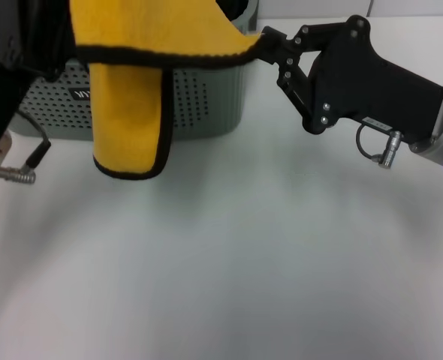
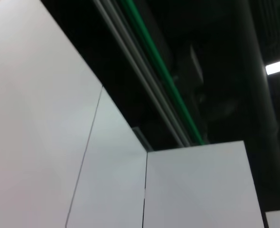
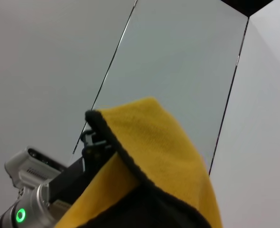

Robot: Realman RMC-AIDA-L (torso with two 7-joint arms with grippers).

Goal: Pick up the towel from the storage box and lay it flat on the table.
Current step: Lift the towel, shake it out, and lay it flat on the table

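White and smooth, the desk [image 1: 229, 270] fills most of the head view, with the storage box [image 1: 206, 105], a pale grey-green perforated basket, standing at about 11 o'clock. The towel [image 1: 154, 37] is up in the air, clear of the desk, stretched as a yellow band in front of the box with a folded flap hanging down toward 7 o'clock, black stitching along its edges. The right claw [image 1: 265, 39] reaches in from 3 o'clock and is pinched closed on the towel's right corner. The left claw [image 1: 56, 64] sits at 10 o'clock against the towel's left end; its fingers are out of the head view, but it most likely grips the cloth. The right wrist view shows the yellow cloth held up in front of the camera. The towel looks light, soft and limp; it likely sags wherever unsupported, so holding two neighbouring corners on the stitched edge should spread it best.
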